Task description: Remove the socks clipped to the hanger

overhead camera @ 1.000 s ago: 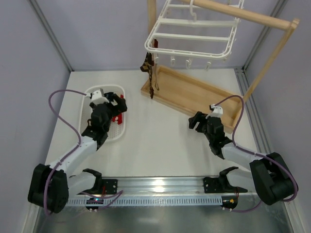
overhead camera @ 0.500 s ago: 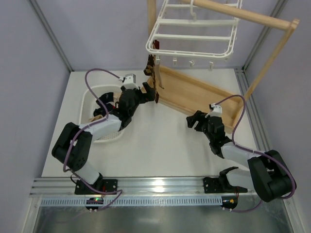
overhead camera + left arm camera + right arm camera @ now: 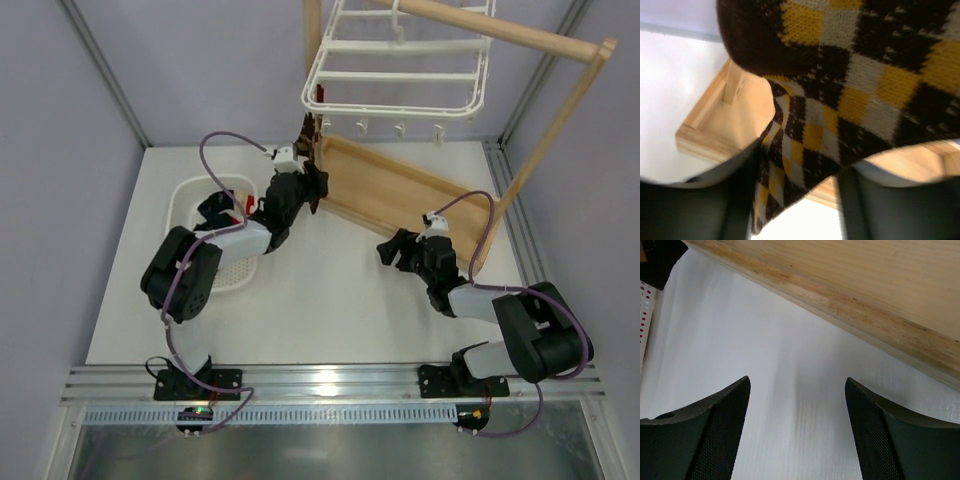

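Note:
A brown-black argyle sock [image 3: 310, 138] with yellow checks hangs from a clip at the near left corner of the white hanger [image 3: 400, 76]. In the left wrist view this sock [image 3: 840, 75] fills the frame, and its lower end drops between my left gripper's [image 3: 795, 200] fingers. It lies against the left finger, with a gap to the right one, so the jaws are open around it. From above, the left gripper [image 3: 312, 185] is just under the sock. My right gripper [image 3: 390, 250] hovers open over bare table, with nothing between its fingers [image 3: 720, 430].
The hanger hangs from a wooden rail stand whose tray base [image 3: 400, 195] lies behind both grippers. A white slotted basket [image 3: 190, 200] with a red sock [image 3: 248, 203] in it sits at the left. Empty clips [image 3: 400, 128] dangle along the hanger's near rim.
My left arm swung from over the basket rightward and up to the argyle sock, and its jaws narrowed around the sock's lower end. The right gripper shifted slightly left, still open.

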You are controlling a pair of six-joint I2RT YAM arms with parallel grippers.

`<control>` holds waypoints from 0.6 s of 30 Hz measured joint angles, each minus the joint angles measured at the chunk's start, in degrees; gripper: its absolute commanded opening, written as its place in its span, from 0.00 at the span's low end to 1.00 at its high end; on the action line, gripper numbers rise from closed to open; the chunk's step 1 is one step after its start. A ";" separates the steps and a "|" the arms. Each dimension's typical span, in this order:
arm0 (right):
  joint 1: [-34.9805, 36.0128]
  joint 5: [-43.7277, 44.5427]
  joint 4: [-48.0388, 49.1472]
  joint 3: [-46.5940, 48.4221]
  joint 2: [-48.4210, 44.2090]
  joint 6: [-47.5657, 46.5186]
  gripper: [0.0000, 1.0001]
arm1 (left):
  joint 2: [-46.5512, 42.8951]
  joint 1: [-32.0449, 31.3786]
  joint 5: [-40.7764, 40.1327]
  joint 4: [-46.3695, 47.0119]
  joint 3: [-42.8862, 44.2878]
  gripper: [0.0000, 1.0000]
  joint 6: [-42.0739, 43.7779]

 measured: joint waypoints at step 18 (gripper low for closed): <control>-0.79 -1.68 1.01 1.40 0.74 -0.70 0.77 | -0.35 -3.02 -3.82 3.89 -1.97 0.00 4.98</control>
